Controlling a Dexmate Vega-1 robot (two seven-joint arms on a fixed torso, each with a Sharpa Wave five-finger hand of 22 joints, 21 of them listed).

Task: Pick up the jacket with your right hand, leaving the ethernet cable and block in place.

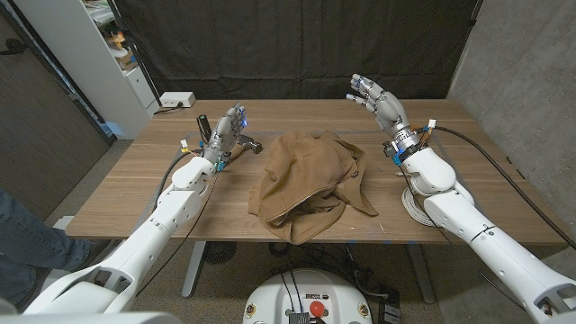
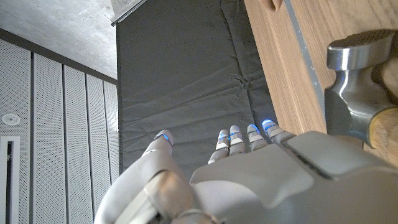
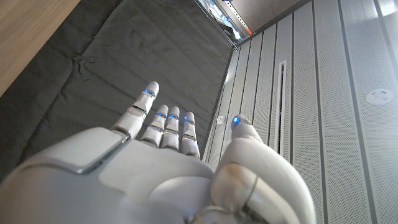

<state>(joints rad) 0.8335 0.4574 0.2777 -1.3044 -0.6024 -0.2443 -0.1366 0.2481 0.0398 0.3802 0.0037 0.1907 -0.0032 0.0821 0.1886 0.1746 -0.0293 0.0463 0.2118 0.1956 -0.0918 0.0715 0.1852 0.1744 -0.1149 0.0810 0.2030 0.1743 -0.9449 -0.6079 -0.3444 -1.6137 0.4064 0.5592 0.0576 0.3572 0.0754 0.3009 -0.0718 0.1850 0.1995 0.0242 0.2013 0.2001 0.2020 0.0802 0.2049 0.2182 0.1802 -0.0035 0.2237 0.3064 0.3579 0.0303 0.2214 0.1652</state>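
Jacket [image 1: 310, 184] crumpled mid-frame on surface [image 1: 135, 193]. Right hand [image 1: 378, 101] raised upper right, fingers spread, empty. Left hand [image 1: 227, 126] open beside hammer [image 1: 241, 142]. Fabric soft, light, floppy; bunch raised fold near top.

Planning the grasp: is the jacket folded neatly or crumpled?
Crumpled. The jacket lies in a loose, bunched heap mid-table, with irregular folds and no hand touching it.

Jacket [image 1: 310, 184]: tan cloth, matt, soft and creased. Worktop [image 1: 297, 117]: wood, smooth, low sheen. Hammer [image 2: 354, 81] just beside the left hand's fingers [image 2: 255, 134]: polished metal head, wooden handle. Both hands: pale grey glossy plastic shells. Backdrop [image 1: 297, 45] beyond the fingers: dark, wrinkled matt cloth.
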